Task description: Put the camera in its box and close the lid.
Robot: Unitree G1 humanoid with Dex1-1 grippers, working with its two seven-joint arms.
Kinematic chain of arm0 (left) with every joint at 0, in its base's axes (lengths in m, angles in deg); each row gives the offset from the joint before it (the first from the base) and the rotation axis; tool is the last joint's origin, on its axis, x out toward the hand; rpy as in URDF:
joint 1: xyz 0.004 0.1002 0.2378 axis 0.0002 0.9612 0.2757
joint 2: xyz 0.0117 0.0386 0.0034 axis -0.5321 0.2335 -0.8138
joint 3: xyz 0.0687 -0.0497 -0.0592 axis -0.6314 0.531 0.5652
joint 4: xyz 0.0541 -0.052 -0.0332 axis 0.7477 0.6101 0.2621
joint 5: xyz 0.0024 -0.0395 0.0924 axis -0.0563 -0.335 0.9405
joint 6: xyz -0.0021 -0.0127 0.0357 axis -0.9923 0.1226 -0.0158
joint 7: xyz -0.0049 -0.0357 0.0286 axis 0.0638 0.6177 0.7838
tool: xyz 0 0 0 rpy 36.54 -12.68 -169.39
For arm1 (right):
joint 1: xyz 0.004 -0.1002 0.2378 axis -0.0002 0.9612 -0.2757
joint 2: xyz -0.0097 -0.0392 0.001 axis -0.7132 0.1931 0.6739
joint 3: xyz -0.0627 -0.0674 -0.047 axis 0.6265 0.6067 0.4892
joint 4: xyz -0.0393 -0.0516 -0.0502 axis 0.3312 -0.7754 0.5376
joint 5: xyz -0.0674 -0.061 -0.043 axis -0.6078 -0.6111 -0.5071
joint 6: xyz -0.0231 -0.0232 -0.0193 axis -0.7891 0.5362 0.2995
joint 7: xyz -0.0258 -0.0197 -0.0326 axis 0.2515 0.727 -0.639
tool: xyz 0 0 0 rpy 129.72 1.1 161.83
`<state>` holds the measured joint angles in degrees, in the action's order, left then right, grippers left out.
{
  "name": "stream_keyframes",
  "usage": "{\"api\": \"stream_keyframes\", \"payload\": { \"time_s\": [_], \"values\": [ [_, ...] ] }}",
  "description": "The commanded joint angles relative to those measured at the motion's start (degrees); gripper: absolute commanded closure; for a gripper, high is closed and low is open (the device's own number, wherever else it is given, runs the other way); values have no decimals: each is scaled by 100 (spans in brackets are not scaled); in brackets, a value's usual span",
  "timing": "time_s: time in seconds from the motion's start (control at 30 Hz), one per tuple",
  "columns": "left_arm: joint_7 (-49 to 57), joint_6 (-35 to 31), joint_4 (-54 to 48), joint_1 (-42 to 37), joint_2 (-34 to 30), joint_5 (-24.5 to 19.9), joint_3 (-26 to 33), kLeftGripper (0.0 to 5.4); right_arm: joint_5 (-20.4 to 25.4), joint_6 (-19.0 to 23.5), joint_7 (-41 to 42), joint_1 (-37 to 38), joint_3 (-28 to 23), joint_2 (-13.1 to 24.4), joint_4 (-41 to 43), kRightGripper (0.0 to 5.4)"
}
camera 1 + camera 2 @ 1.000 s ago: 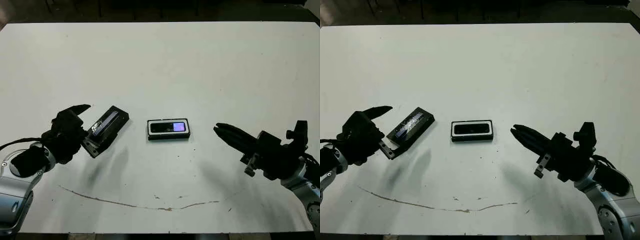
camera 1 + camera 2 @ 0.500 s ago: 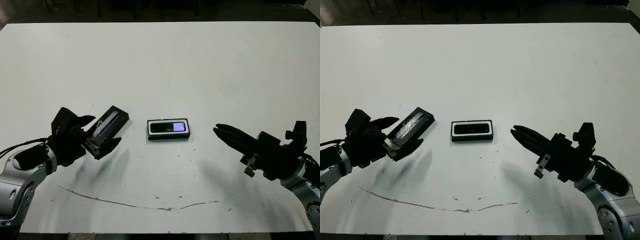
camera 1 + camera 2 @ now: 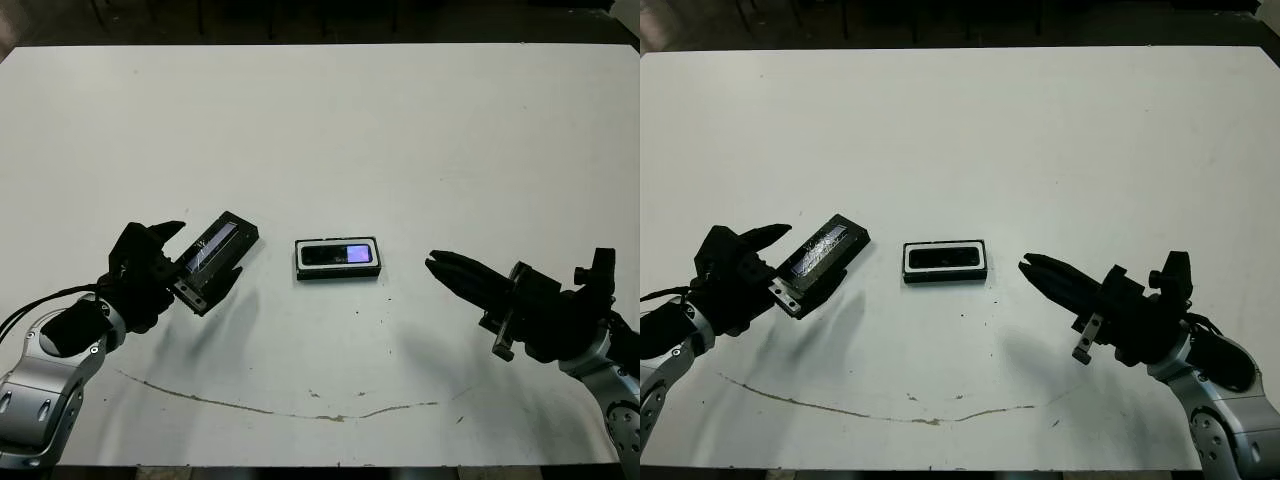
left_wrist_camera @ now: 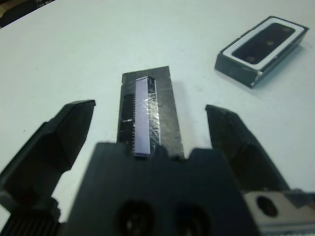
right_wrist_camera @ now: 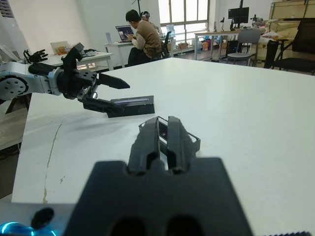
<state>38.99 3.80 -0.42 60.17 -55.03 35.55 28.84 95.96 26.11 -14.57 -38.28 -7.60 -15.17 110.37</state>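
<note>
The small black box with a white lining (image 3: 338,258) sits in the middle of the white table (image 3: 330,130). The slim black camera with a shiny purple patch (image 3: 339,254) lies inside it. At 9 o'clock from the box, the flat black lid with a silvery strip (image 3: 211,257) lies between the spread fingers of the left gripper (image 4: 147,130). At 3 o'clock, the right gripper (image 3: 438,266) has its fingers pressed together, holding nothing.
</note>
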Motion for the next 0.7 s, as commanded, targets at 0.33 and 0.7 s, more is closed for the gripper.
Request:
{"api": "stream_keyframes", "payload": {
  "time_s": [0.33, 0.7],
  "values": [
    [-195, -650, 186, -46, 38, -259, -185, 1, 80, 68, 136, 24, -19, 55, -135, 540],
    [27, -140, 481, 52, 71, 98, -271, 1, -165, -204, 180, 49, -28, 64, -192, 540]
  ]
}}
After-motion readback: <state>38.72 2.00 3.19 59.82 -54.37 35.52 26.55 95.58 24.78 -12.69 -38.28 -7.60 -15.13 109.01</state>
